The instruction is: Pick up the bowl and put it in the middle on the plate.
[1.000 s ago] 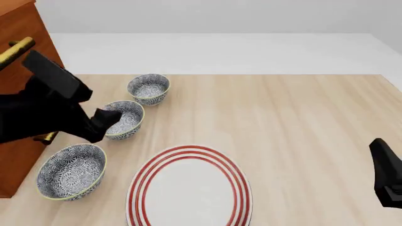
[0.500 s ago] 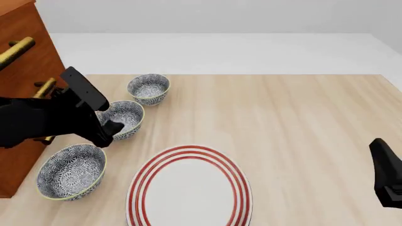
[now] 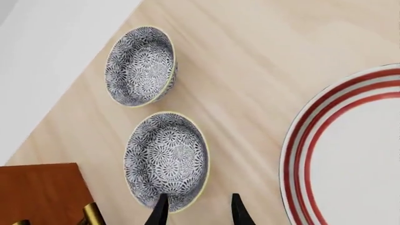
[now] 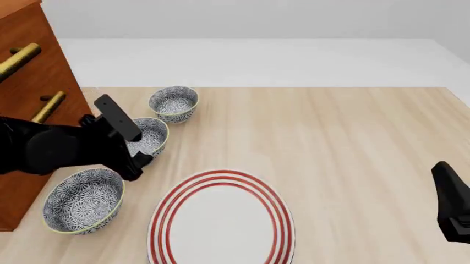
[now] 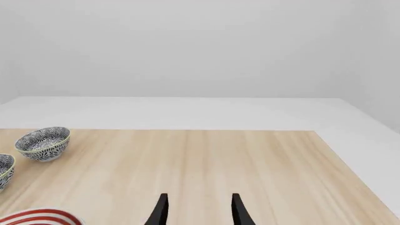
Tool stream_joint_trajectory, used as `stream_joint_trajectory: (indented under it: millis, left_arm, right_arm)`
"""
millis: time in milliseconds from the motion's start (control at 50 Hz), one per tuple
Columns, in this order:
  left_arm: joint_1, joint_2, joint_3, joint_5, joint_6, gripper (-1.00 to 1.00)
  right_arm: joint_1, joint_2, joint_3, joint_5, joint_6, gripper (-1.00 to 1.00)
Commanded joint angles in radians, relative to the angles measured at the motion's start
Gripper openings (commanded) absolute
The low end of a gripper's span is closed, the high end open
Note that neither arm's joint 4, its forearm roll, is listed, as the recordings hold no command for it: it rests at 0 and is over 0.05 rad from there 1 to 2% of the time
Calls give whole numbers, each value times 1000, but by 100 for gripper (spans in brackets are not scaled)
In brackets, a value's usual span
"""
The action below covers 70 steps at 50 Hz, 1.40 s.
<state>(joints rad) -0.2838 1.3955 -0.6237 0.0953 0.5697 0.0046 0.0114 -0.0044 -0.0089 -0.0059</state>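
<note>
Nothing placed yet. The plate (image 4: 222, 220) sits at the table's near edge, a bit left of centre, and its white middle is bare. All three patterned bowls are still on the wood of the table (image 4: 331, 143) along the left edge: one near the far-left corner (image 4: 174, 103), one in the middle of the row (image 4: 149, 137), and one toward the near-left corner (image 4: 82, 199), just left of the plate.

The left gripper (image 3: 198, 211) is over the middle bowl (image 3: 166, 159), looking nearly straight down. Its fingers are spread apart with nothing between them; one fingertip (image 3: 160, 212) overlaps that bowl's rim in the wrist view, the other is over bare wood. Whether it touches the rim, I cannot tell. In the front view the left arm's black bulk covers part of this bowl.

The right gripper (image 5: 198, 208) is parked at the right edge of the table, fingers apart, empty, pointing across the wood. It looks uninvolved.

The middle bowl is probably the target, judging by the arm's position. Stage: approach and alignment only. Still to do: lower onto the rim, close, lift, carry to the plate, set down in its centre, release.

A brown cabinet (image 4: 29, 82) with brass handles stands at the left edge, close to the arm.
</note>
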Motion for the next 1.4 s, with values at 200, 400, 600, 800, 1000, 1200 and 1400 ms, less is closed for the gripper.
stream_joint_trajectory:
  millis: [200,400,600,800,1000,1200,1400]
  left_arm:
    - [-44,99,8,-28,45,100]
    - [-28,132,17,-76,59,100]
    - [1,151,2,-89,72,100]
    - [22,181,-3,-115,97,100]
    - [46,201,-15,-127,128,100]
    - [34,231,-35,-123,119,100]
    - [26,272,-55,-126,103,100]
  right_arm:
    - [0,3,0,-3,-1,100]
    - [1,8,2,-10,0,100]
    - [1,1,0,-1,-1,100]
    - [1,0,-1,1,0,100]
    - [1,1,0,-2,0,100]
    - [2,-3,0,2,0,100]
    - [2,-4,-1,5,0,100]
